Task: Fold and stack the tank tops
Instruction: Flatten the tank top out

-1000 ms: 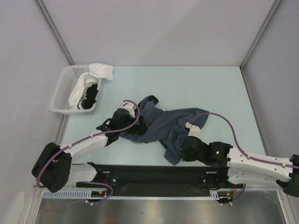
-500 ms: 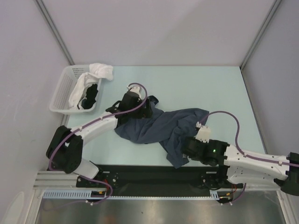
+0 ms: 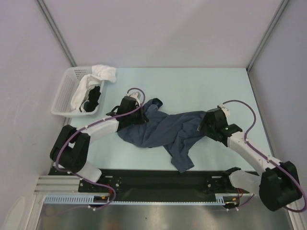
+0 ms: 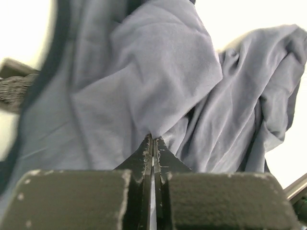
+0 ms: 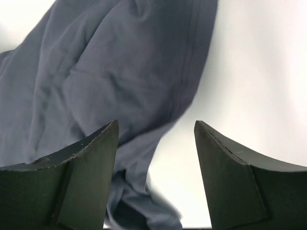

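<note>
The right arm (image 3: 249,151) has been swung round from the near edge to the right side of the surface (image 3: 192,86). The left gripper (image 3: 142,116), wide a moment ago, is now clenched on what looks like a fold at the left end of the slate-blue tank top (image 3: 165,129). The right gripper (image 5: 156,123) is held released, jaws apart, with the garment's right end just ahead of it and nothing gripped. The top is seen crumpled across the middle of the surface, its long axis running from one gripper toward the other, a tail trailing to the near edge. That right end is nearer the right arm, so a pinch there seems called for next. Bare surface is left toward the far edge. The basket (image 3: 60,98) sits well apart at the far left corner, with the black tank top (image 3: 94,98) and a white cloth (image 3: 103,73) in it.
</note>
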Robot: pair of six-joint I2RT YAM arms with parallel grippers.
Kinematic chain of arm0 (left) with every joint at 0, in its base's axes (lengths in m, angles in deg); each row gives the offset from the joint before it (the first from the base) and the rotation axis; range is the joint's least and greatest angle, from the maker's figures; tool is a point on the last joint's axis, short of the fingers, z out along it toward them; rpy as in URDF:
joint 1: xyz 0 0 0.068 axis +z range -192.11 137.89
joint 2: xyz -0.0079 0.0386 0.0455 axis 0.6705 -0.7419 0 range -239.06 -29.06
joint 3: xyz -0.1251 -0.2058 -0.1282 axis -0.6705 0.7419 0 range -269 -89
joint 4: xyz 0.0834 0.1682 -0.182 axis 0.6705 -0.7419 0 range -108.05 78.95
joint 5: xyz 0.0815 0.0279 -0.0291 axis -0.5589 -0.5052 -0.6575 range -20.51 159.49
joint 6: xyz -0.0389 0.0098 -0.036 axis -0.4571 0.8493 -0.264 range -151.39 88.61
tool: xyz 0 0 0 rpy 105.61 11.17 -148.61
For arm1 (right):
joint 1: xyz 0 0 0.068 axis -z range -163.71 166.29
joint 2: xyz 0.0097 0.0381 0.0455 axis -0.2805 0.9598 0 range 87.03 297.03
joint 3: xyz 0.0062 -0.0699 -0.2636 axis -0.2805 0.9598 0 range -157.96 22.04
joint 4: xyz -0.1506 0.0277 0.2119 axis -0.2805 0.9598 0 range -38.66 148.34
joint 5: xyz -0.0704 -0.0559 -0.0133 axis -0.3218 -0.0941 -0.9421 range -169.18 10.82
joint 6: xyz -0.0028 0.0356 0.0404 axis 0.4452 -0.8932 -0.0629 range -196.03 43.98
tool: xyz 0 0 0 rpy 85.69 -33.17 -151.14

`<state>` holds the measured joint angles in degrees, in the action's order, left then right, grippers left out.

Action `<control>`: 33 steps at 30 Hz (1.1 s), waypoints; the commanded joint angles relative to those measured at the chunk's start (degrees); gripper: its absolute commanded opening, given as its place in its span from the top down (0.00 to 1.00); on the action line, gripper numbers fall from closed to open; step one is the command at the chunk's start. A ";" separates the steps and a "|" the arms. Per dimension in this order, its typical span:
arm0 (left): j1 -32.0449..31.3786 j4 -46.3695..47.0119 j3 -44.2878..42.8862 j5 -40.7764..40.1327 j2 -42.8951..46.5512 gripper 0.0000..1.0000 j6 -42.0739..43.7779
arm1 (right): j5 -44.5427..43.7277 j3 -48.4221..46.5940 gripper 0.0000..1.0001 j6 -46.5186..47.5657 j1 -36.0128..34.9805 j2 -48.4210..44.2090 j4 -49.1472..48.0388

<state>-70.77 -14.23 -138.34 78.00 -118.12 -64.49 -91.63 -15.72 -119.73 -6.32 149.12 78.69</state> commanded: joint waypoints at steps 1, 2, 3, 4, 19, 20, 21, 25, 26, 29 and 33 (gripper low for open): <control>2.47 5.11 3.36 2.30 6.78 1.00 -1.44 | 3.49 -0.56 0.32 2.84 1.69 3.82 -8.18; 2.56 5.11 3.90 1.95 7.75 1.00 -1.44 | 3.57 -0.56 0.32 2.40 1.78 4.88 -8.72; 2.56 4.94 4.34 1.34 9.06 1.00 -1.09 | 3.05 -0.48 0.32 1.96 1.95 6.98 -8.90; 2.65 4.50 4.69 1.16 9.42 1.00 -1.00 | 2.43 -0.39 0.31 1.52 1.96 7.69 -9.07; 3.96 0.99 2.85 0.54 11.80 1.00 0.14 | -1.79 3.83 0.41 -0.94 4.86 12.18 -14.17; 4.32 0.90 2.76 0.54 12.06 1.00 0.23 | -1.62 4.62 0.42 -1.03 5.38 12.36 -14.52; 4.49 0.90 2.85 0.63 12.50 0.99 0.23 | -1.35 5.06 0.51 -0.95 5.65 12.45 -15.83; 4.85 0.19 2.59 0.63 12.94 1.00 0.23 | -0.73 5.06 0.90 -0.95 6.44 12.19 -16.55; 4.93 0.10 2.50 0.63 13.03 1.00 0.23 | -0.82 5.06 0.91 -0.51 6.35 11.57 -16.54; 5.81 -0.77 2.15 0.01 14.08 1.00 -0.03 | -0.74 4.36 1.00 0.72 6.44 8.50 -15.23; 10.63 -4.02 -0.22 1.05 16.45 1.00 -1.35 | 2.86 2.08 1.00 5.28 7.58 3.93 -15.22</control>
<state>-64.22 -16.74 -134.51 78.92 -105.70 -64.95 -90.80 -10.54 -118.42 0.35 156.53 65.01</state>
